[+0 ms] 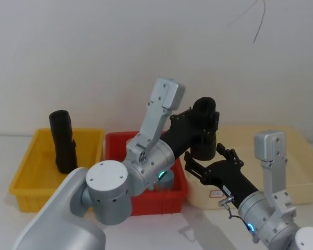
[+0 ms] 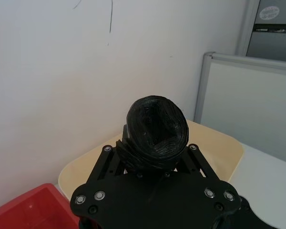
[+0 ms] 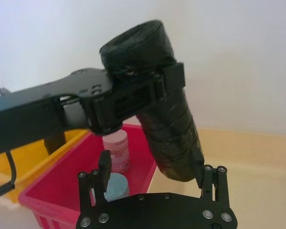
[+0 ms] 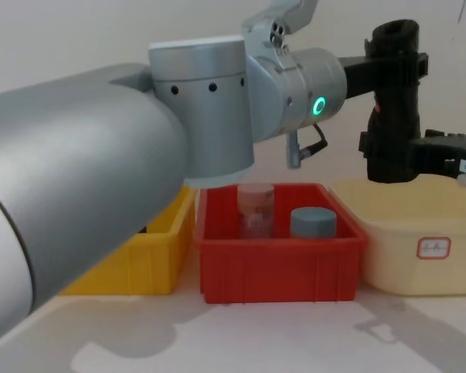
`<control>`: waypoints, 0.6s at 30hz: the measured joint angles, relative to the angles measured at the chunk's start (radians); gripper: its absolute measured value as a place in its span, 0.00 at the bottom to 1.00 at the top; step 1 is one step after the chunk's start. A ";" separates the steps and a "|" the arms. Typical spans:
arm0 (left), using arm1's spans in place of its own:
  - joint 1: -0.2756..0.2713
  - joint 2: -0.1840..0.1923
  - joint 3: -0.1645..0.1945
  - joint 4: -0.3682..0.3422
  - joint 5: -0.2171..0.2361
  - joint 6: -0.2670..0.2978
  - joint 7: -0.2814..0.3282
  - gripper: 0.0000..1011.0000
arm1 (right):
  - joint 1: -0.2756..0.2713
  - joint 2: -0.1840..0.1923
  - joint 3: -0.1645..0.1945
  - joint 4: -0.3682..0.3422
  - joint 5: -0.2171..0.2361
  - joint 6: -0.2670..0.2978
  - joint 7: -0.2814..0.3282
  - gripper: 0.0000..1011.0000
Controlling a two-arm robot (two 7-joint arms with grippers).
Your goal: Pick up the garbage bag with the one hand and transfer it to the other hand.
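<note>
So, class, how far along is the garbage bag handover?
Done: the pickup. The left end effector grips the garbage bag in mid-air. In hand: the bag's lower end sits inside the open right end effector. Left: the right closes on it, then the left lets go.

Silver-grey arms (image 1: pixel 107 190), black jaws

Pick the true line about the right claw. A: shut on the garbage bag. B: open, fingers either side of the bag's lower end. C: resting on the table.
B: the right claw is open, the lower end of the garbage bag between its fingers; the left claw grips the bag higher up.
</note>
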State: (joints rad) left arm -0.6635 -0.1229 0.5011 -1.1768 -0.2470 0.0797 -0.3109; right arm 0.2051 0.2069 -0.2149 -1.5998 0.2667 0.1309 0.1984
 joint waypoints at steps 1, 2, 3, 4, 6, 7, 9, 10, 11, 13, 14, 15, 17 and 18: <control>-0.001 -0.001 0.000 -0.003 -0.003 0.005 0.000 0.37 | 0.000 0.001 -0.001 0.000 -0.001 0.000 0.001 0.99; -0.002 -0.001 -0.001 -0.005 -0.005 0.009 0.000 0.37 | 0.000 0.003 -0.002 -0.001 -0.004 0.000 0.002 0.99; -0.002 -0.001 -0.001 -0.006 -0.007 0.011 -0.001 0.37 | 0.000 0.003 -0.002 -0.001 -0.005 0.000 0.003 0.99; -0.003 -0.001 -0.001 -0.008 -0.008 0.014 -0.001 0.37 | 0.000 0.004 -0.002 -0.001 -0.005 0.000 0.003 0.99; -0.006 -0.001 0.000 -0.013 -0.013 0.025 -0.001 0.36 | 0.000 0.006 -0.002 -0.001 -0.008 -0.002 0.006 0.99; -0.007 -0.001 0.000 -0.014 -0.014 0.028 -0.001 0.36 | 0.000 0.007 -0.002 -0.001 -0.009 -0.003 0.006 0.99; -0.008 -0.002 0.001 -0.017 -0.017 0.035 0.000 0.37 | 0.000 0.008 -0.001 -0.002 -0.011 -0.004 0.006 0.99; -0.009 -0.002 0.001 -0.018 -0.018 0.038 0.000 0.37 | 0.000 0.009 0.001 -0.002 -0.012 -0.006 0.006 0.99; -0.010 -0.002 0.001 -0.019 -0.019 0.041 0.001 0.37 | 0.000 0.010 0.002 -0.002 -0.013 -0.007 0.006 0.99; -0.012 -0.001 0.003 -0.021 -0.020 0.049 0.003 0.37 | -0.001 0.011 0.005 -0.003 -0.015 -0.010 0.006 0.99; -0.012 -0.001 0.004 -0.022 -0.021 0.052 0.004 0.37 | -0.002 0.012 0.006 -0.004 -0.016 -0.011 0.006 0.99; -0.013 -0.001 0.004 -0.023 -0.021 0.055 0.005 0.37 | -0.002 0.014 0.009 -0.006 -0.018 -0.013 0.006 0.99; -0.014 0.000 0.006 -0.026 -0.023 0.066 0.008 0.37 | -0.003 0.017 0.013 -0.008 -0.022 -0.018 0.006 0.99; -0.015 0.001 0.006 -0.028 -0.023 0.070 0.009 0.37 | -0.004 0.018 0.014 -0.009 -0.023 -0.020 0.006 0.99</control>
State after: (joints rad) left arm -0.6781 -0.1222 0.5075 -1.2043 -0.2704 0.1496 -0.3015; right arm 0.2013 0.2249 -0.2006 -1.6084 0.2432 0.1111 0.2045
